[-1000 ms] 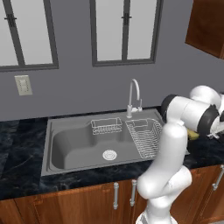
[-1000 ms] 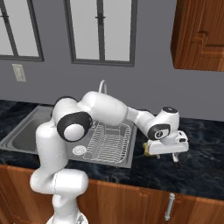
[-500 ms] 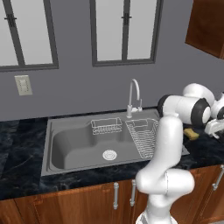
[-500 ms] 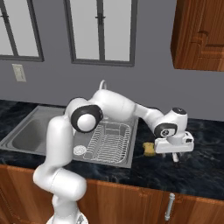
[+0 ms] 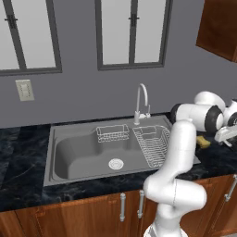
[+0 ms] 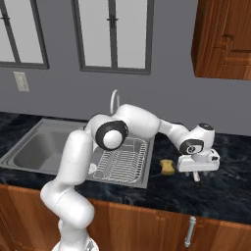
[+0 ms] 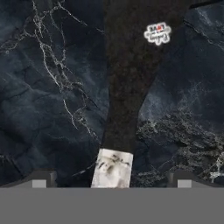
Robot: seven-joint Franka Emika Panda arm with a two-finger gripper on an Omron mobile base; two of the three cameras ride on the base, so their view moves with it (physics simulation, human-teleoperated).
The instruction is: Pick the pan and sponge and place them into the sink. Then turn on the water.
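Left base view: sink (image 5: 60,152) set in black marbled table (image 5: 18,139); sponge (image 5: 202,141) right of it, beside the arm.
Right base view: hand (image 6: 197,175) low over table, just right of sponge (image 6: 167,167).
Hand view: pan (image 7: 131,65) handle runs between the wide-spread fingers (image 7: 41,178); nothing gripped.

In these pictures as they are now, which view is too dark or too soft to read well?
Hand view: dark, the pan handle hardly stands out from the black counter; only its pale tip is clear. Left base view: soft, the sponge almost fully in view beside the arm. Right base view: evenly lit, the sponge clear beside the open pincer.
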